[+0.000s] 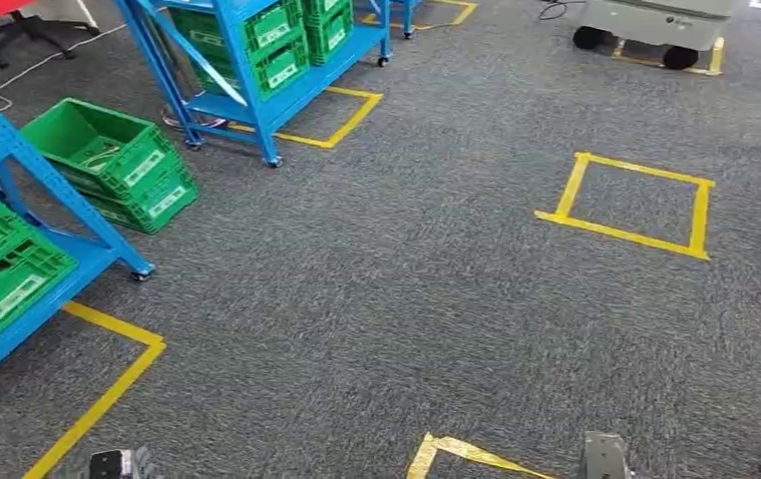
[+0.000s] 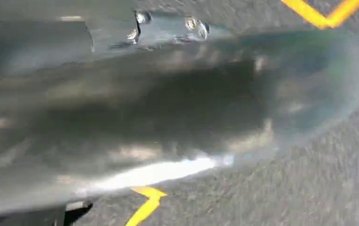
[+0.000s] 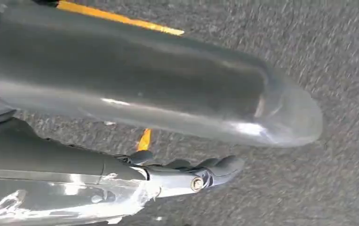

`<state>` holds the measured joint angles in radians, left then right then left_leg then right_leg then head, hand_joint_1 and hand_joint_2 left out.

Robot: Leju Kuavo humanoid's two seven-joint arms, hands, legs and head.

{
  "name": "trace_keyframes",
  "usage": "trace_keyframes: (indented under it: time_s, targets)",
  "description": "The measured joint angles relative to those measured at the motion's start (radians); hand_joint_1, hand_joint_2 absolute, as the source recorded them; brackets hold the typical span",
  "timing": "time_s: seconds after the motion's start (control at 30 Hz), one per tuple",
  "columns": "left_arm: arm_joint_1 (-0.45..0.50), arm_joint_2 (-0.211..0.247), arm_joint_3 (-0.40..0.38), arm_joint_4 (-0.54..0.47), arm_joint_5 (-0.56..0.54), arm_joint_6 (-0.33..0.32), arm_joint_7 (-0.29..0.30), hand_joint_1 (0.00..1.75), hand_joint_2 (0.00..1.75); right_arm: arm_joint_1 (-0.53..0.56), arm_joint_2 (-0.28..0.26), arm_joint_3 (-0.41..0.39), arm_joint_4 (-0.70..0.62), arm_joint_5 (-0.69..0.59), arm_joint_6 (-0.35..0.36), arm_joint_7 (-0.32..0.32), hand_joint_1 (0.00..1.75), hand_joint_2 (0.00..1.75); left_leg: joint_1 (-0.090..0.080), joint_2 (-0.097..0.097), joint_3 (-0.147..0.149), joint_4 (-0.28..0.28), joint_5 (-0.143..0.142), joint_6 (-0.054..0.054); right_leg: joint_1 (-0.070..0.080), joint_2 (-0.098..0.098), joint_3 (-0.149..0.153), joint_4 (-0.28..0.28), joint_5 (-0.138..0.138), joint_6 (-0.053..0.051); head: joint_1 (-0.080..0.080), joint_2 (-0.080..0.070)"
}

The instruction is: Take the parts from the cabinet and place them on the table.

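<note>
Grey carpet (image 1: 406,289): under me, marked with yellow tape squares (image 1: 633,205)
Crates (image 1: 107,160): green, beside blue racks (image 1: 246,70)
My left hand (image 2: 168,117): blurred, cannot tell
My right hand (image 3: 158,94): fingers straight, holding nothing

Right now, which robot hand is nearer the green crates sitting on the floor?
Left. The left robot hand sits low on the crates' side; the right robot hand is far across the carpet.
</note>
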<state>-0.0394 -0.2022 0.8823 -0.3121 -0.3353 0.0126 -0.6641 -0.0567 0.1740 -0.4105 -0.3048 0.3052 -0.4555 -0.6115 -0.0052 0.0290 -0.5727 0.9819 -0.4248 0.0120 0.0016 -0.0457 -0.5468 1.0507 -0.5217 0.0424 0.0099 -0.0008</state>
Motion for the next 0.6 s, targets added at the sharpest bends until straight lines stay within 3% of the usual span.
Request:
trace_keyframes:
  time_s: [0.03,0.07,0.1,0.13,0.2,0.27,0.3,0.33,0.43,0.47,0.5,0.53,0.6]
  targets:
    - [-0.003,-0.002,0.001,0.000,0.000,0.000,0.000,0.00,0.00,0.003,0.000,0.000,0.000,0.000,0.000,0.000,0.00,0.00,0.001,-0.012,-0.001,0.000,0.001,0.006,-0.002,0.029,-0.027,0.067,-0.038,0.002,0.002,0.000]
    - [-0.005,-0.004,0.002,0.000,0.000,0.000,0.000,0.00,0.00,0.006,0.000,0.000,0.000,0.000,0.000,0.000,0.00,0.00,0.002,-0.027,-0.003,0.000,0.002,0.008,-0.002,0.040,-0.070,0.160,-0.081,0.006,0.003,0.000]
    - [-0.006,-0.005,0.002,0.000,0.000,0.000,0.000,0.00,0.00,0.008,0.000,-0.001,0.000,0.000,0.000,0.001,0.00,0.00,0.002,-0.041,-0.005,0.000,0.003,0.009,-0.003,0.042,-0.107,0.236,-0.111,0.007,0.005,0.000]
    - [-0.004,-0.005,0.002,0.000,0.000,0.000,0.000,0.00,0.00,0.009,0.000,-0.001,0.001,0.000,0.000,0.001,0.00,0.00,0.002,-0.054,-0.005,0.001,0.003,0.009,-0.003,0.043,-0.133,0.283,-0.121,0.008,0.004,0.000]
    - [-0.001,-0.005,0.004,0.000,0.000,0.000,0.000,0.00,0.00,0.008,0.000,-0.001,0.000,0.000,0.000,0.001,0.00,0.00,0.003,-0.075,-0.003,0.001,0.004,0.007,-0.004,0.043,-0.122,0.248,-0.078,0.007,0.004,0.000]
    - [-0.002,-0.006,0.004,0.000,-0.002,0.000,0.000,0.00,0.00,0.007,0.000,-0.002,0.000,0.002,0.000,0.000,0.00,0.00,0.007,-0.108,-0.001,0.003,0.006,0.002,-0.011,0.064,-0.035,0.062,0.024,0.008,0.004,0.000]
    - [-0.002,-0.006,0.004,0.000,-0.003,0.000,0.000,0.00,0.00,0.007,0.000,-0.003,0.001,0.003,0.000,0.000,0.00,0.00,0.008,-0.118,-0.002,0.004,0.006,-0.006,-0.019,0.114,-0.002,-0.011,0.040,0.013,0.005,0.000]
    - [-0.006,-0.005,0.005,-0.001,-0.004,0.000,0.000,0.00,0.00,0.007,0.000,-0.005,0.002,0.004,0.002,0.000,0.00,0.00,0.004,-0.131,-0.013,0.012,0.008,-0.014,-0.024,0.158,0.004,-0.032,0.026,0.012,0.006,0.000]
    - [-0.001,-0.005,0.006,-0.001,-0.009,0.000,0.000,0.00,0.00,0.010,0.000,-0.009,0.002,0.009,0.002,-0.001,0.00,0.00,0.013,-0.163,-0.027,0.002,0.025,-0.035,-0.014,0.127,0.003,-0.020,0.033,-0.012,0.004,0.000]
    - [0.001,-0.005,0.009,-0.001,-0.010,0.000,0.000,0.00,0.00,0.008,0.000,-0.010,0.002,0.011,0.002,-0.003,0.00,0.00,0.014,-0.175,-0.029,0.003,0.026,-0.040,-0.018,0.113,0.003,-0.027,0.038,-0.021,0.004,0.000]
    - [0.003,-0.005,0.009,-0.001,-0.013,0.000,0.000,0.00,0.00,0.006,-0.001,-0.013,0.001,0.012,0.002,-0.004,0.00,0.00,0.009,-0.125,-0.036,0.017,0.010,-0.042,-0.019,0.099,0.005,-0.029,0.041,-0.027,0.002,0.000]
    - [0.000,-0.005,0.009,-0.001,-0.015,-0.001,0.000,0.00,0.00,0.006,-0.001,-0.016,0.001,0.015,0.002,-0.005,0.00,0.00,0.007,-0.078,-0.062,0.070,-0.028,-0.044,-0.016,0.086,0.005,-0.030,0.041,-0.037,-0.007,0.000]
    - [-0.006,-0.005,0.010,-0.002,-0.019,-0.003,0.000,0.00,0.00,0.011,-0.001,-0.021,0.001,0.018,0.002,-0.005,0.00,0.00,0.007,-0.048,-0.135,0.227,-0.104,-0.048,-0.009,0.051,0.003,-0.030,0.039,-0.043,-0.007,0.000]
